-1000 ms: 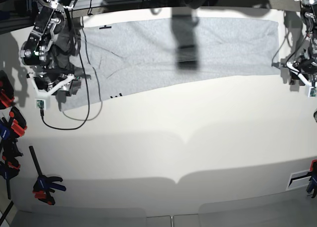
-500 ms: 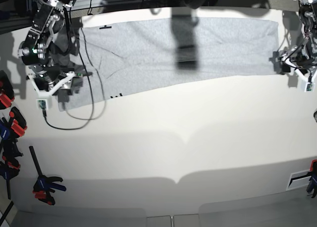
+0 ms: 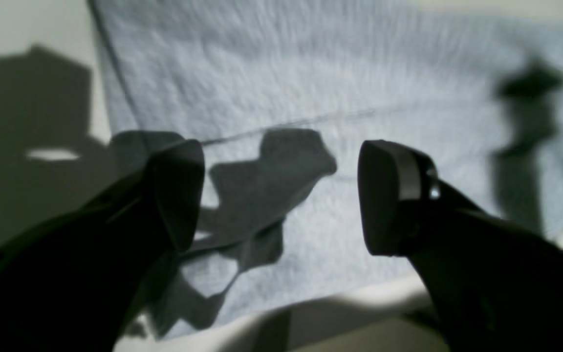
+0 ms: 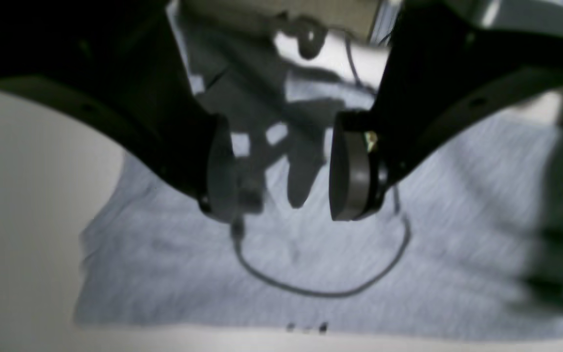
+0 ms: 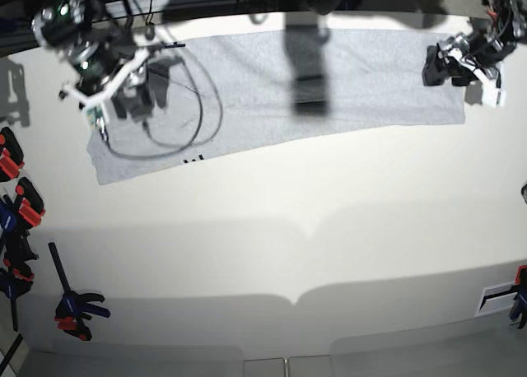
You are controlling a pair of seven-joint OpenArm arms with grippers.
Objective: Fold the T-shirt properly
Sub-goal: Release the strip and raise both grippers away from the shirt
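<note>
Right end effector [image 5: 123, 85]: upper left of the base view, above the shirt's left end; jaws parted, nothing between them in the wrist view.
T-shirt [image 5: 329, 81]: a long grey band across the top of the table [image 5: 272, 229], already folded lengthwise by the look of it; a trace of black lettering shows at the lower left edge.
Left end effector [image 5: 445, 64]: upper right, over the shirt's right end; jaws wide apart, empty.
Progress: long fold done; the cross folds into a compact rectangle are not yet done.
Cable [image 4: 320, 288]: dark loop hanging from the right wrist above the cloth.
Hard to see: both wrist views are blurred; layers under the top face are hidden; shadows darken the cloth mid-top.
</note>
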